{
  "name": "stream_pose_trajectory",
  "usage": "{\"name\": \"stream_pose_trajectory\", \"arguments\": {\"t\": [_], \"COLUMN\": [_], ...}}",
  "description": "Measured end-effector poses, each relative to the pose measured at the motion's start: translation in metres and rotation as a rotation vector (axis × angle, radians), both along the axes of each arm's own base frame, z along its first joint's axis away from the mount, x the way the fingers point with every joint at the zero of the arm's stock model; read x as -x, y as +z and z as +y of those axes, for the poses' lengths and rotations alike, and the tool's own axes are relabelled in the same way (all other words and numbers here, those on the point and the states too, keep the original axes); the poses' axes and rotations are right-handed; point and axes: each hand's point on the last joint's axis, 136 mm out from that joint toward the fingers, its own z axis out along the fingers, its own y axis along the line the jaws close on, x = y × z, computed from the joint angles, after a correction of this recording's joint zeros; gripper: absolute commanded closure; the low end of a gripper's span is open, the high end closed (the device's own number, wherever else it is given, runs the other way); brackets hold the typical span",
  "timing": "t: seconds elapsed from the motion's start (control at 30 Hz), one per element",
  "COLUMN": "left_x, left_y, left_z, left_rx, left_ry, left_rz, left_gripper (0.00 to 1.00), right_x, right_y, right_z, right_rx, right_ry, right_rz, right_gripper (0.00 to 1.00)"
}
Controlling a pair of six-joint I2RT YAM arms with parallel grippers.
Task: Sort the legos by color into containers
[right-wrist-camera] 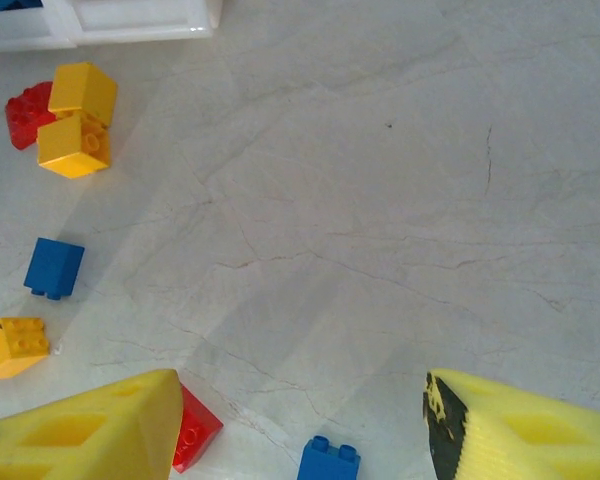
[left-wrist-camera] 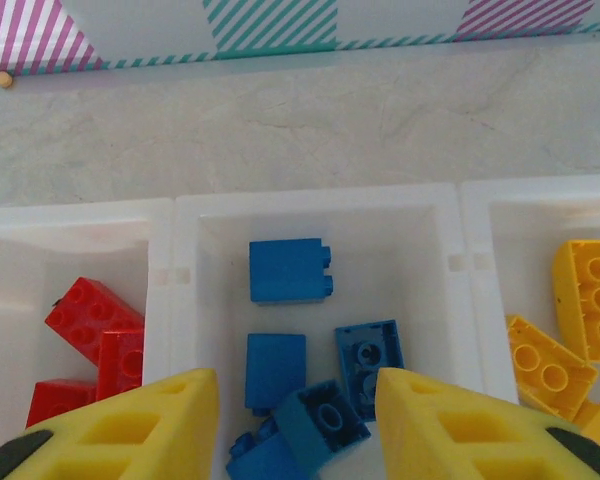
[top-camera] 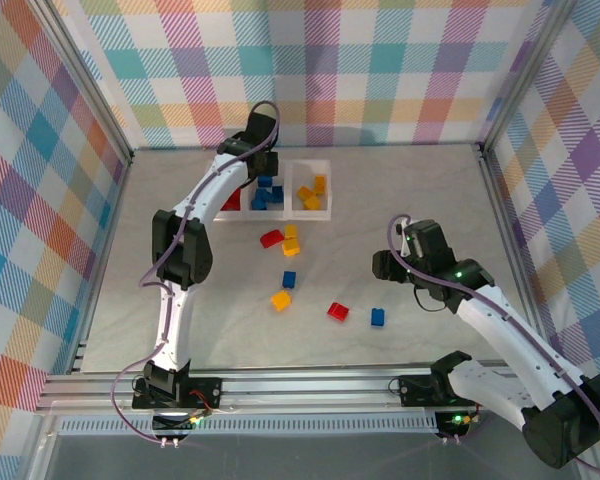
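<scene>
Our left jaws hang above the tray [top-camera: 310, 213] at the 12 o'clock side of the table [top-camera: 430, 200]. They stand apart, and their yellow fingers [left-wrist-camera: 140, 420] flank the middle compartment with nothing clamped between them. In the left wrist view that compartment holds the blue legos [left-wrist-camera: 290, 270], one lying alone toward 12 o'clock and the rest heaped at 6 o'clock under the fingers. The red legos [left-wrist-camera: 92, 318] lie in the compartment at 9 o'clock and the yellow-orange legos [left-wrist-camera: 590, 300] in the one at 3 o'clock.

Seven legos lie loose on the table. From above, a red brick [top-camera: 272, 238] touches two yellow bricks [top-camera: 291, 240] just at 6 o'clock of the tray. Further toward 6 o'clock come a blue brick [top-camera: 289, 278] and a yellow brick [top-camera: 281, 299]. Toward 4 o'clock, a second red brick [top-camera: 338, 311] and a second blue brick [top-camera: 378, 317] sit near each other.

Our right jaws hover at 3 o'clock of these loose legos. They are apart and grip nothing, with a blue brick on the table showing between the fingers [right-wrist-camera: 100, 430] in the right wrist view.
</scene>
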Motion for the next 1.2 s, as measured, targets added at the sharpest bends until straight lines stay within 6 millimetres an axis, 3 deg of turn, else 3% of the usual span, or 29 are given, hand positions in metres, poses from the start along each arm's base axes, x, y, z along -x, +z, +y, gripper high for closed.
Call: {"name": "stream_pose_trajectory", "arguments": {"t": [0.1,0.2,0.4,0.6,0.8,0.97,1.1,1.2], "left_x": [0.002,0.017,0.075,0.133,0.171,0.206,0.227,0.235], "left_y": [0.002,0.002,0.011,0.012,-0.019,-0.039,-0.034,-0.021], "left_z": [0.001,0.006,0.026,0.036,0.019,0.015,0.029,0.033], "left_rx": [0.003,0.001,0.043,0.134,0.154,0.156,0.166,0.188], "left_ry": [0.002,0.010,0.051,0.081,0.054,0.048,0.077,0.083], "left_rz": [-0.001,0.023,0.066,0.075,0.155,0.212,0.209,0.179], "left_gripper": [0.55,0.54,0.53,0.53,0.52,0.52,0.51,0.51], "right_x": [0.005,0.009,0.021,0.036,0.051,0.063,0.072,0.072], "right_y": [-0.011,-0.028,-0.064,-0.078,-0.082,-0.102,-0.126,-0.133], "right_z": [-0.002,-0.004,-0.001,0.040,0.073,0.085,0.088,0.094], "right_rx": [0.007,0.018,0.032,0.010,0.012,0.072,0.154,0.199], "right_ry": [-0.011,-0.026,-0.021,0.142,0.311,0.391,0.430,0.456], "right_rz": [0.035,0.084,0.198,0.219,0.196,0.239,0.297,0.314], "right_gripper": [0.35,0.35,0.34,0.29,0.21,0.17,0.17,0.20]}}
